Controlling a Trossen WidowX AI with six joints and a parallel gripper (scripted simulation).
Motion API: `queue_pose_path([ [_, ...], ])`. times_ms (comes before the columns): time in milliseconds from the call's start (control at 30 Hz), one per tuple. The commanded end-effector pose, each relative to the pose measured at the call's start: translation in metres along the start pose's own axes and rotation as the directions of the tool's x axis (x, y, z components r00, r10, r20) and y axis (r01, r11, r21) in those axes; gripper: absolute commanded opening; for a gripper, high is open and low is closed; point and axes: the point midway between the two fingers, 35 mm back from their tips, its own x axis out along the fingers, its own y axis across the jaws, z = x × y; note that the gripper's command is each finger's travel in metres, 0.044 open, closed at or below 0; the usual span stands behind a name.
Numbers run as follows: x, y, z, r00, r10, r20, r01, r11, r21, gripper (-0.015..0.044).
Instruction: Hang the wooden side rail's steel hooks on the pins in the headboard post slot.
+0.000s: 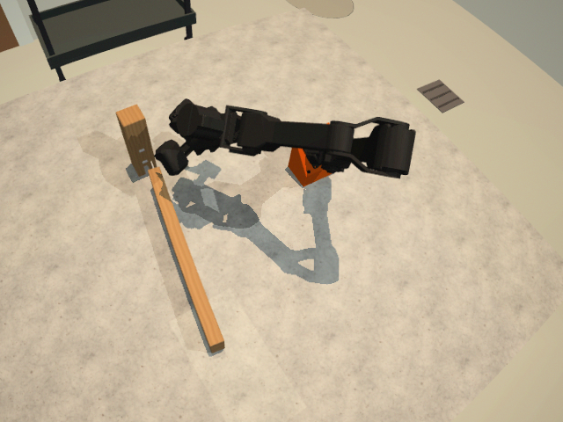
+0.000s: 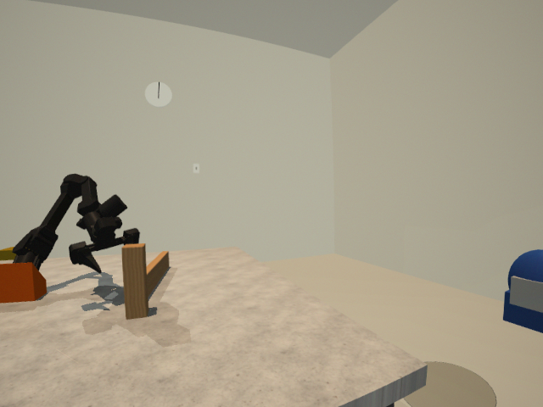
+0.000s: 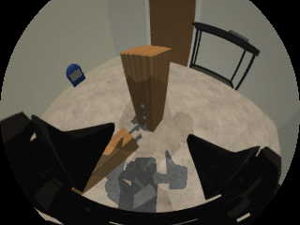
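Observation:
The wooden post (image 1: pixel 130 129) (image 2: pixel 135 280) (image 3: pixel 145 84) stands upright, with two small grey pins (image 1: pixel 142 150) (image 3: pixel 142 106) showing on its slotted side. The wooden rail (image 1: pixel 186 267) (image 2: pixel 159 267) (image 3: pixel 114 157) lies along the table, its near end close to the post's foot. Grey hooks (image 3: pixel 136 136) stick out from that end towards the post, low down beside it and below the pins; their tips are hard to make out. My gripper (image 1: pixel 175 137) (image 2: pixel 119 256) (image 3: pixel 153 133) is wide open and empty, above the table by the rail's hook end and the post, not holding the rail.
The orange block (image 1: pixel 297 168) (image 2: pixel 17 282) stands by the arm's base. A dark shelf cart (image 1: pixel 113 27) (image 3: pixel 225 56) stands beyond the table. A blue bin (image 2: pixel 526 302) (image 3: pixel 75 75) is off to the side on the floor. The arm's shadow falls beside the rail.

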Motion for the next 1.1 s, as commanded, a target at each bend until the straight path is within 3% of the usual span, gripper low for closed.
queue_pose_path([
  [0, -0.030, 0.023, 0.002, 0.997, -0.075, -0.006, 0.075, 0.997, 0.031, 0.0440],
  [767, -0.030, 0.023, 0.002, 0.997, -0.076, -0.009, 0.077, 0.997, 0.020, 0.0440],
  [1067, -0.021, 0.038, 0.003, 0.975, -0.138, -0.172, 0.037, 0.872, -0.488, 0.0440],
])
